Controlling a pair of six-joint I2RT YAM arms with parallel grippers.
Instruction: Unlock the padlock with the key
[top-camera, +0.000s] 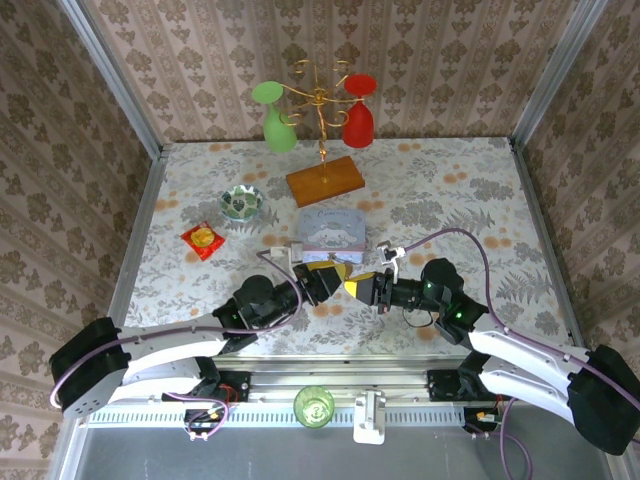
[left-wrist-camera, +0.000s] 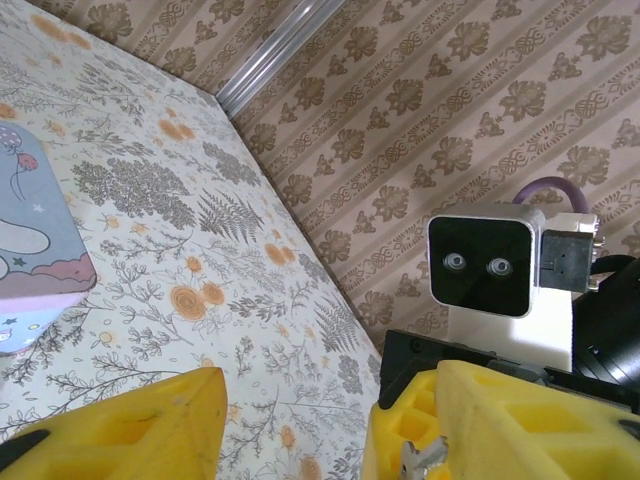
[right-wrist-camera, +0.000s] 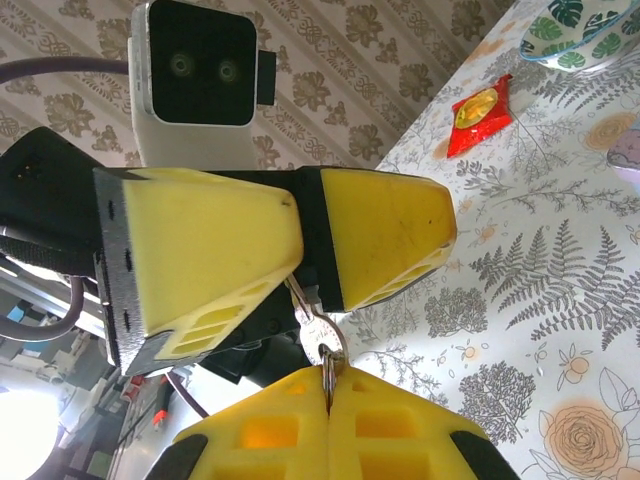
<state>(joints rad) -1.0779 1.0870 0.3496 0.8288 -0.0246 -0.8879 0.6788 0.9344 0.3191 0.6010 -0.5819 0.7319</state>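
Right gripper (right-wrist-camera: 327, 378) pinched shut on tiny silvery thing, probably the key (right-wrist-camera: 322, 345), mostly hidden; left gripper (right-wrist-camera: 308, 272) jaws apart around its top.

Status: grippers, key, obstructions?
Left gripper open. Right gripper shut on key, far end between left's jaws. Tin just beyond, not blocking.

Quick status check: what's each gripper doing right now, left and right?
Left gripper: open, jaws apart around the far end of the key.
Right gripper: closed, holding the key by its ring end.
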